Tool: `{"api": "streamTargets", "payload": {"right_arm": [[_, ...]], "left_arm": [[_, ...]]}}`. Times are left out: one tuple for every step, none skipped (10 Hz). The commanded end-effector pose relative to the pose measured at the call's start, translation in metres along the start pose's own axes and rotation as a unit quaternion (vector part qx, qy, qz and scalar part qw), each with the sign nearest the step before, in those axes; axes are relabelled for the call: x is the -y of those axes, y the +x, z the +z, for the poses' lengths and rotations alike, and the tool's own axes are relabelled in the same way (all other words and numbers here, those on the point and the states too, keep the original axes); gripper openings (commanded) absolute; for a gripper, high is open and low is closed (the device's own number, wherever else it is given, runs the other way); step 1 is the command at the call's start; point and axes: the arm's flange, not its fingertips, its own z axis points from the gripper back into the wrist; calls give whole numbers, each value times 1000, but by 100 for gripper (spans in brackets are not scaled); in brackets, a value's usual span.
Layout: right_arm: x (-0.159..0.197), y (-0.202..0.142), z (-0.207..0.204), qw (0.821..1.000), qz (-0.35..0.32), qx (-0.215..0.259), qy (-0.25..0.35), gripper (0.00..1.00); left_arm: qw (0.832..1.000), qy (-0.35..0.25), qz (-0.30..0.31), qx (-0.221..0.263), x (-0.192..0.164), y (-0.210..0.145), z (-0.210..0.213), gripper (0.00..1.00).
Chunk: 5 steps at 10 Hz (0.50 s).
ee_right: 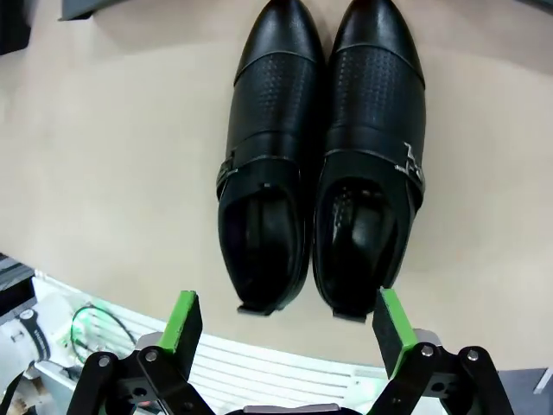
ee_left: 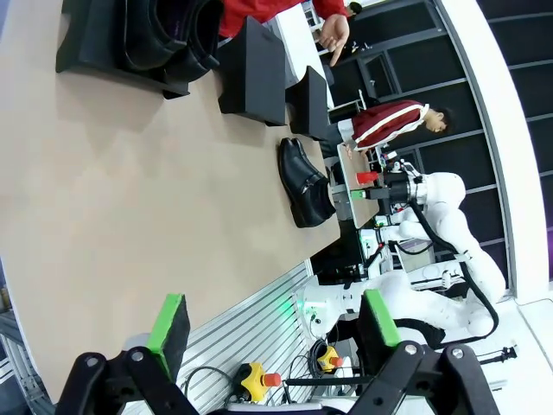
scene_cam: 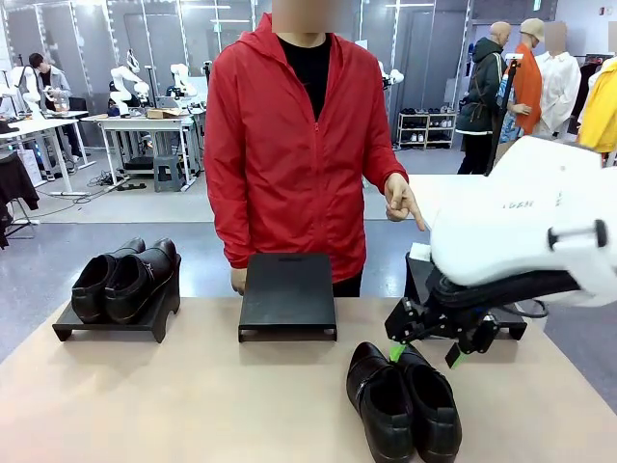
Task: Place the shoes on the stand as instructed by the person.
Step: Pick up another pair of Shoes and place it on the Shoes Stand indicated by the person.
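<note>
The right gripper (scene_cam: 436, 338) is being held with its jaws spread wide and nothing between them, just above the heel ends of the near pair of shoes (scene_cam: 405, 405). This pair is lying on the table (scene_cam: 145, 405) toward the robot's right, the two shoes touching side by side, toes turned toward the person (scene_cam: 289, 145). The left gripper (ee_left: 274, 324) is likewise being kept spread and empty, well apart from both pairs.

The far pair of shoes (scene_cam: 125, 280) is already being carried by the left stand (scene_cam: 67, 330), so about half of the task is being judged done. The middle stand (scene_cam: 287, 294) is bare, and a third stand (ee_left: 309, 102) is being partly hidden behind the right arm. A finger of the person's hand (scene_cam: 400, 201) is being pointed downward on that side; which stand is meant cannot be told for certain. The near pair is not yet being gripped, lifted or placed.

The near pair is being shown as glossy black leather, with perforated fronts, a buckled strap across each instep and low heels.
</note>
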Motion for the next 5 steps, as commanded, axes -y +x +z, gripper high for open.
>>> {"api": "streamTargets", "payload": {"right_arm": [[-8, 2, -30, 999, -22, 9, -26, 100], [-10, 3, -40, 999, -23, 13, -38, 100], [-11, 3, -49, 999, -24, 8, -40, 100], [-11, 3, -59, 999, -24, 4, -47, 100], [-12, 2, -66, 998, -22, 0, -54, 100]], "left_arm": [[1000, -10, -12, 3, 0, -2, 0, 100], [1000, -10, -12, 3, 0, -2, 0, 100], [1000, -10, -12, 3, 0, -2, 0, 100], [1000, -10, -12, 3, 0, -2, 0, 100], [1000, -10, -12, 3, 0, -2, 0, 100]]}}
